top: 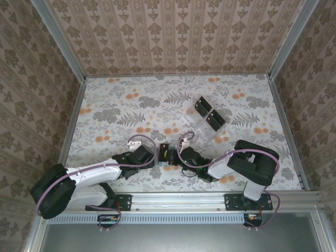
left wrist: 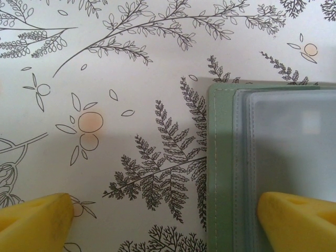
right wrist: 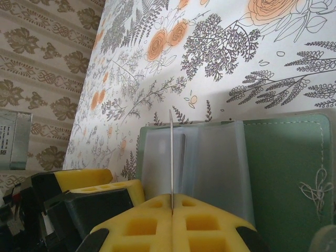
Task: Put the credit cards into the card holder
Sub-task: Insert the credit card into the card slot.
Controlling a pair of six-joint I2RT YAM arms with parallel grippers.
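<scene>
Our right gripper [right wrist: 171,202] pinches a thin card [right wrist: 171,152] edge-on over the open wallet [right wrist: 286,173], stitched green with glossy clear sleeves. Our left gripper [left wrist: 165,218] gapes wide, empty. Floral cloth [top: 131,105] lies beneath, damask walls [top: 173,31] around.

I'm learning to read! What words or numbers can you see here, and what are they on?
No text can be read here.
Grey block by the wall: tiny marks, too blurred to read.
Card holder: a stitched curl of thread, no letters.
Credit cards in the clear tray: plain black, too small to tell any print.
</scene>
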